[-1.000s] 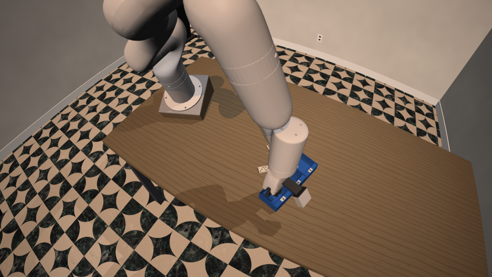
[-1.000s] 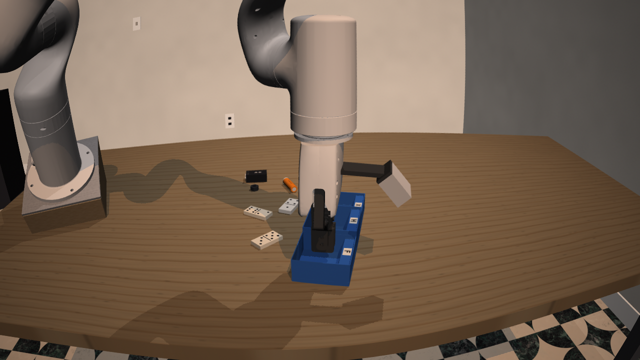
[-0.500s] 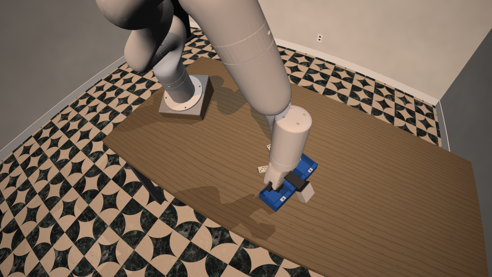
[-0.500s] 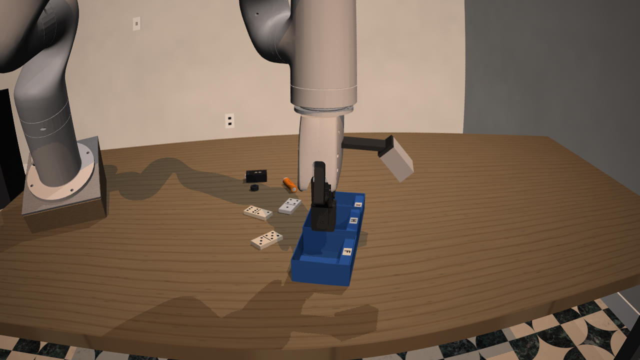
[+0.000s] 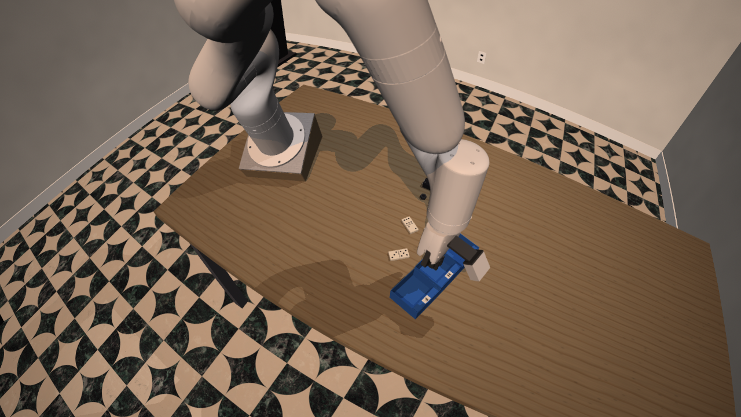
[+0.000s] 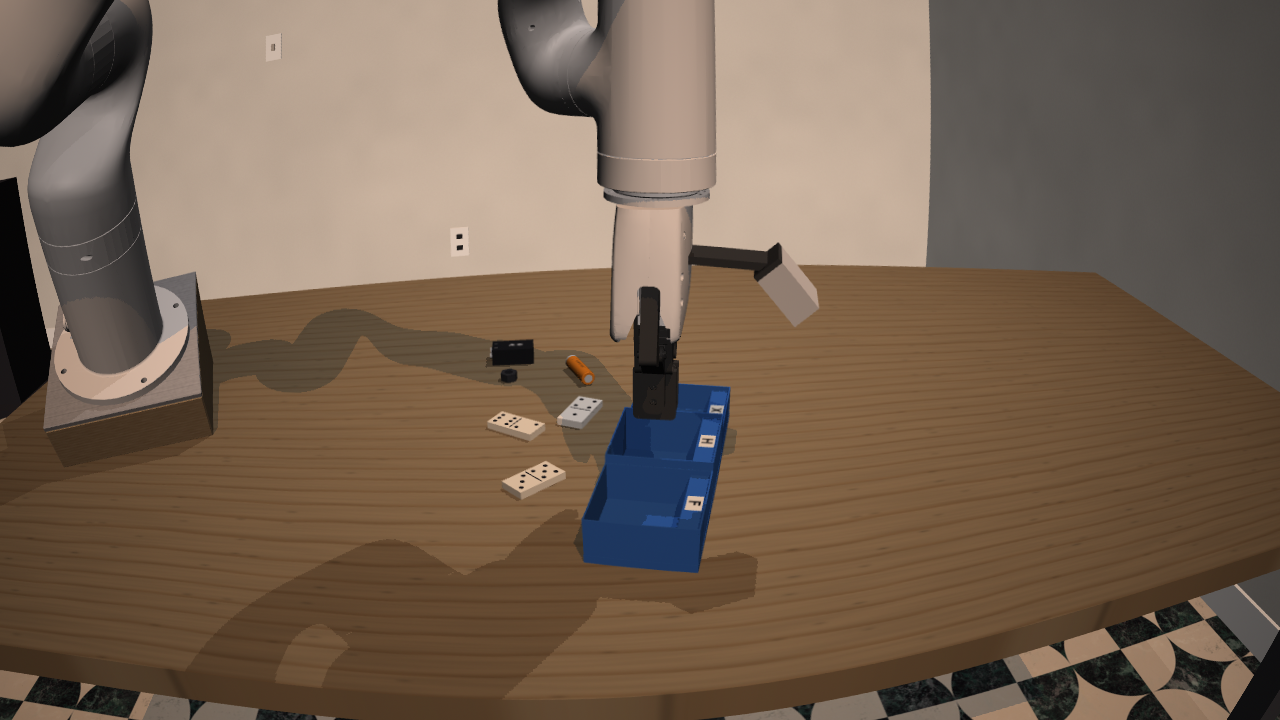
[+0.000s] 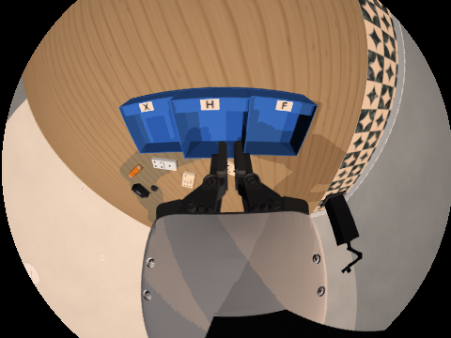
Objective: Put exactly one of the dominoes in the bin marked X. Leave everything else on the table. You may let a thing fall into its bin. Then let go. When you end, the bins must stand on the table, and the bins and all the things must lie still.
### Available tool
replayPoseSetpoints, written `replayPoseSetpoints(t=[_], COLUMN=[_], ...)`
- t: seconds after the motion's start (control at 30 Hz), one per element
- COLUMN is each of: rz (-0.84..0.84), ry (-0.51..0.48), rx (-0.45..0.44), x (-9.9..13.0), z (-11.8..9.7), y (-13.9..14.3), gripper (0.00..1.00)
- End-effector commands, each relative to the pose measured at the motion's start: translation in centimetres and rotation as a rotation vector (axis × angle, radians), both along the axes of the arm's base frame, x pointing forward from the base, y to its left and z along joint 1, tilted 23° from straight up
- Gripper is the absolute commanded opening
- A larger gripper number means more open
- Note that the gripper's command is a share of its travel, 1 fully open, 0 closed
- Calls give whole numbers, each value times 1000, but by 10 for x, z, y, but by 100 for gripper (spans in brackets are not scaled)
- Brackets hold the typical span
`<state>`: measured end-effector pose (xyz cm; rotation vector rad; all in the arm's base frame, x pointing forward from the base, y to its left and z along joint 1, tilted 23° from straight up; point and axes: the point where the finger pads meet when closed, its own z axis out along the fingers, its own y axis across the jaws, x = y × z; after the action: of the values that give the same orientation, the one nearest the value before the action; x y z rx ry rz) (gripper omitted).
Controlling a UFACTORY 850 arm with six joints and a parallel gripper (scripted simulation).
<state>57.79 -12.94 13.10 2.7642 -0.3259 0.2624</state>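
A blue bin tray (image 6: 657,474) has three compartments marked X (image 6: 715,409), H (image 6: 707,440) and F (image 6: 694,504); the wrist view shows them as X (image 7: 146,107), H (image 7: 209,105) and F (image 7: 285,105). All look empty. My gripper (image 6: 655,407) is partly open with nothing seen between the fingers. It hangs just over the H compartment's near wall, seen in the wrist view (image 7: 229,146). Three white dominoes lie flat on the table left of the tray: one (image 6: 515,424), one (image 6: 580,411) and one (image 6: 533,479). The top view shows two of them (image 5: 410,223) (image 5: 398,254).
An orange battery (image 6: 580,368), a black box (image 6: 512,351) and a small black round piece (image 6: 509,375) lie behind the dominoes. The arm's base block (image 6: 125,376) stands at the far left. The wrist camera housing (image 6: 785,284) sticks out to the right above the tray.
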Motion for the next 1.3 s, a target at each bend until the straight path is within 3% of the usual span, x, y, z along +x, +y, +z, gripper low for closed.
replayPoseSetpoints(t=[0.0,0.2,1.0,1.27], rz=[-1,-1,-1,-1], ry=[-3,-3,-3,-3], rx=[-2,-2,-2,-2], x=[5,6,14,14], z=[-4,-5,-59,-60], y=[13,17,-4,-4], gripper=[7,7,7,7])
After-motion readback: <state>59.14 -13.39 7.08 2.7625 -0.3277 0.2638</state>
